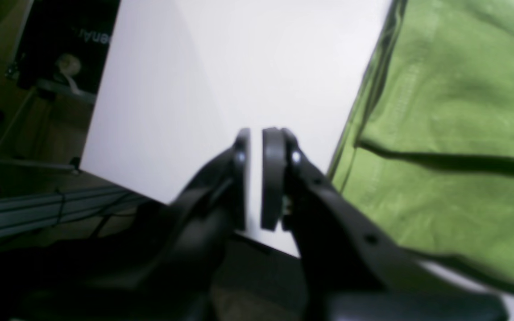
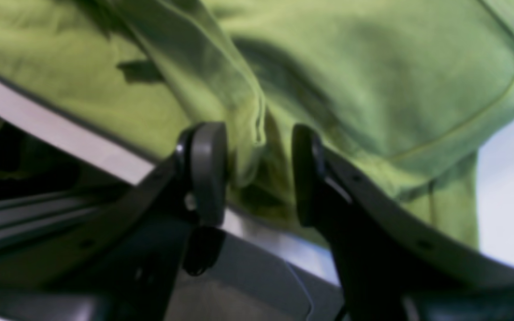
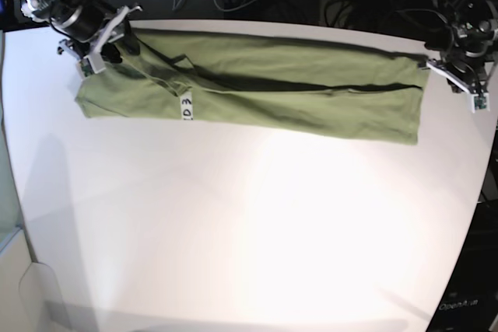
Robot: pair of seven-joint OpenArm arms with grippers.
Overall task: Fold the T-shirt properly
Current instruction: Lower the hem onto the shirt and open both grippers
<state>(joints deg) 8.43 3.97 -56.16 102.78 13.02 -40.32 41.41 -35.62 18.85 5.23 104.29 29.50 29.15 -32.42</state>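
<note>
Base view gives you a wide stretch of bare white tabletop nearest the camera, clear out to its near and side edges. Beyond it, the wrinkled olive-green cotton T-shirt lies folded into a long band along the far side of the table, a small pale tag on its near edge. Its far edge runs close to the table's back rim.

Your left gripper sits just off the band's end on this view's right, over bare table near the corner; its dark pads stand almost together with only a thin slit between them, holding nothing, the cloth's edge just beside it.

Your right gripper is at the opposite end, jaws parted, with a fold of green cloth hanging between the pads.
</note>
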